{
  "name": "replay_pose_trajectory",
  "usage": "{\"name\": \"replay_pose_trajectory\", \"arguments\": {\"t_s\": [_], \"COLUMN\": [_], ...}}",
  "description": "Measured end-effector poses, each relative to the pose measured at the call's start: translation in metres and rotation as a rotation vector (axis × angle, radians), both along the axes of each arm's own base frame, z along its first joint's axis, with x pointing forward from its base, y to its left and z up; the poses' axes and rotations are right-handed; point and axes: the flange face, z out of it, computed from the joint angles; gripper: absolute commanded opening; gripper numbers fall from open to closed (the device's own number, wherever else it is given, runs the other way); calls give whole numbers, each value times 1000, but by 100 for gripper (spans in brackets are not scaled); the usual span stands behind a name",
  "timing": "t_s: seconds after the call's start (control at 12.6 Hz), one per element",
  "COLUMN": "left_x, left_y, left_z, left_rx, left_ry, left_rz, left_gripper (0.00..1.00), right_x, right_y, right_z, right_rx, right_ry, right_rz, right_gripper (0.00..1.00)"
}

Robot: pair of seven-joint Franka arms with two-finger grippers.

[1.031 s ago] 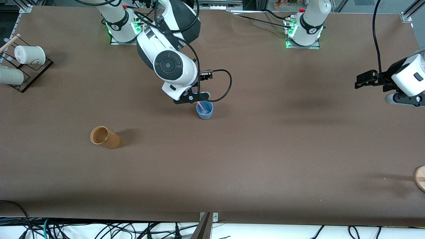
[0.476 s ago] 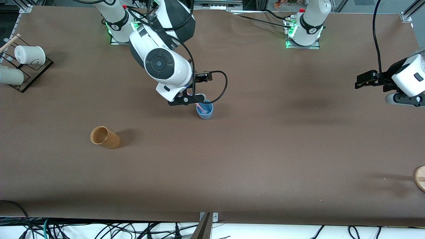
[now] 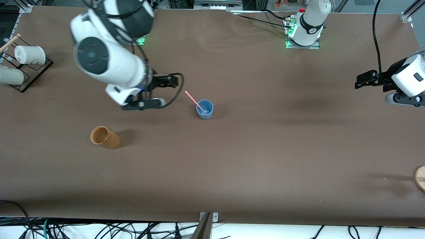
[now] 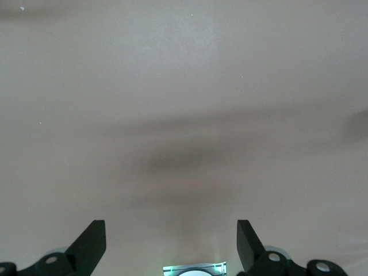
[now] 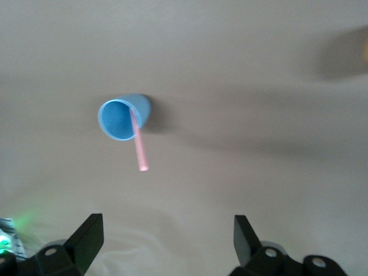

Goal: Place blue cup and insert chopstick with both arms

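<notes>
Front view, bench inventory at this moment.

Item 1: blue cup (image 3: 205,110), upright mid-bench, roughly between the two arm bases and nearer the front camera than both. In the right wrist view the blue cup (image 5: 122,118) shows its darker inside.

Item 2: chopstick (image 3: 195,102), pink, lower end inside the blue cup, leaning on the rim, upper end tilted toward the right arm's end of the bench. Seen also as chopstick (image 5: 138,142) in the right wrist view. Insertion looks done.

Item 3: right gripper (image 3: 142,104), over bare bench between the blue cup and the tan cup (image 3: 105,137), well apart from both. Fingers (image 5: 86,238) stand wide apart, holding nothing.

Item 4: left gripper (image 3: 365,80), over the left arm's end of the bench, waiting. Fingers (image 4: 91,244) wide apart, empty; only bare bench beneath.

Item 5: tan cup, standing upright, nearer the front camera than the blue cup. White paper cups (image 3: 30,55) on a rack (image 3: 36,71) at the right arm's end. Round wooden object (image 3: 420,178) at the bench edge, possibly a disc; too cropped to tell.

Handling note: judged step is withdrawal of the right arm. Done well, it clears away high, keeping its trailing cable off the chopstick's raised end, since a light cup with a leaning stick would likely tip easily.
</notes>
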Motion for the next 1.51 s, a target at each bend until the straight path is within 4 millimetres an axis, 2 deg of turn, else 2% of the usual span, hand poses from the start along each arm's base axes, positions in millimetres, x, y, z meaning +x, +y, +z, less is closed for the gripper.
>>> {"name": "replay_pose_trajectory", "arguments": {"t_s": [0.24,0.48,0.71,0.87,1.03,1.27,1.51], "left_x": [0,0,0,0,0,0,0], "left_y": [0,-1,-1,-1,0,1,1], "left_z": [0,0,0,0,0,0,0], "left_rx": [0,0,0,0,0,0,0], "left_ry": [0,-1,-1,-1,-1,-1,-1], "left_rz": [-1,-1,-1,-1,-1,3,3], "left_gripper": [100,100,100,100,100,100,100], "right_x": [24,36,19,8,-4,-18,-29], "right_y": [-76,-142,-194,-240,-280,-299,-303], "right_z": [6,1,-4,2,9,27,48], "right_rx": [-12,-29,-42,-57,-113,-126,-122], "right_ry": [-28,-111,-192,-244,-274,-307,-335], "right_rz": [-12,-81,-127,-167,-115,-114,-115], "right_gripper": [100,100,100,100,100,100,100]}}
